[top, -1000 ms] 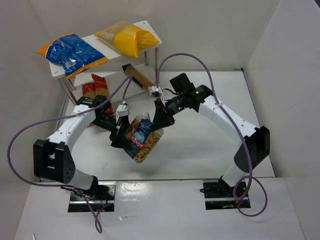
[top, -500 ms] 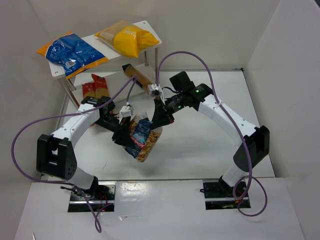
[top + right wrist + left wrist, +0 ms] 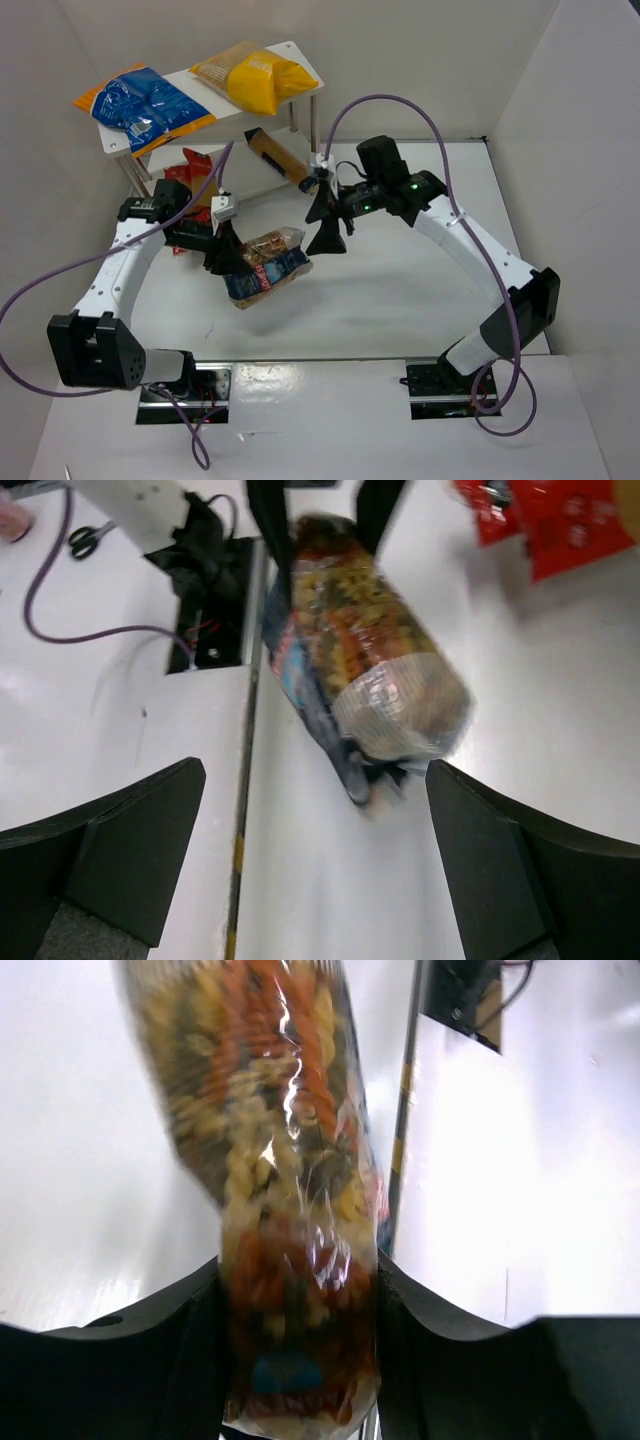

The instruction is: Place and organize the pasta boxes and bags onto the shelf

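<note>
The left gripper (image 3: 222,258) was clamped on one end of the clear bag of spiral pasta (image 3: 268,262), which stuck out past its fingertips. The right gripper (image 3: 326,222) stood wide, the bag ahead of it and untouched. Well beyond both grippers, the white shelf (image 3: 298,52) carried a blue-and-orange bag (image 3: 145,103) and a yellow bag (image 3: 255,78).

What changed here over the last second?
The right gripper let go of the clear pasta bag and now stands open. The left gripper took it over and swung it left, toward the shelf. The blue bag and yellow bag stayed put.
</note>
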Robot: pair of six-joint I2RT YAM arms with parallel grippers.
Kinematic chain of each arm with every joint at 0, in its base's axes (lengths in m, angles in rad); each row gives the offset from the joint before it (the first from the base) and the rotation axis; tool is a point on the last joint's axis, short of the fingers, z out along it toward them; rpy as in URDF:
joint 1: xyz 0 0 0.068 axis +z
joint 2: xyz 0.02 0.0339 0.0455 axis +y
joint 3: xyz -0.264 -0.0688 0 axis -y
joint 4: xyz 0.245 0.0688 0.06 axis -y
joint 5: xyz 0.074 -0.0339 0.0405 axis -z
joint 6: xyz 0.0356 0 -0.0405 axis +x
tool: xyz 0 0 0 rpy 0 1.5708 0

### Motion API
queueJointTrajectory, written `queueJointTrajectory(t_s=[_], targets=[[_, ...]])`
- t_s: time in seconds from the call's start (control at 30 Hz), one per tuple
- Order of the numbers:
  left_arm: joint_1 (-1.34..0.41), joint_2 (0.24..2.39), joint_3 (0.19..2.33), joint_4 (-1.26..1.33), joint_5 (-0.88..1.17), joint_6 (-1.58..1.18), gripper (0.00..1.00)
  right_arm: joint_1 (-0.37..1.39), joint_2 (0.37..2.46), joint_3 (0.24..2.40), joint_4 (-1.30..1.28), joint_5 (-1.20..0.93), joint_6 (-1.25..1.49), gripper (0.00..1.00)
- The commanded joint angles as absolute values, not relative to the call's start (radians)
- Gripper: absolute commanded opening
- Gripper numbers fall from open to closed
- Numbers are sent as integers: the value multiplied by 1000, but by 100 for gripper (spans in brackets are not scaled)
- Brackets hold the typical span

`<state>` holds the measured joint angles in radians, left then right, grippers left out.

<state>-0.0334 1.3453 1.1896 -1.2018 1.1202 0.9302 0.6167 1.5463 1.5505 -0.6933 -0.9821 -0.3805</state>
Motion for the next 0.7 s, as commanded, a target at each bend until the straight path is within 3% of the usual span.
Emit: queueJointTrajectory(t_s=[0.0,0.1,0.43,0.47,0.53,0.6,0.67], targets=[[-23,1228,1209,-1088,1243,775,0,539,1457,1499,-607,-900,-333,100],[-23,1155,1164,-933,1223,642,0,479,1413,1451,-586,-888,-333,100],[-38,1166,1120,-881,1138,585,0,468,1370,1396,-563,-848,-333,100],[-57,1181,1120,-881,1059,569,8,468,1370,1396,-563,-838,-333,100],[-127,1190,1120,-881,938,558,65,468,1370,1396,-572,-838,-333,100],[-170,1172,1129,-881,746,545,87,468,1380,1396,-584,-838,-342,100],[-230,1122,1129,-881,608,555,95,468,1390,1396,-584,-838,-356,100]])
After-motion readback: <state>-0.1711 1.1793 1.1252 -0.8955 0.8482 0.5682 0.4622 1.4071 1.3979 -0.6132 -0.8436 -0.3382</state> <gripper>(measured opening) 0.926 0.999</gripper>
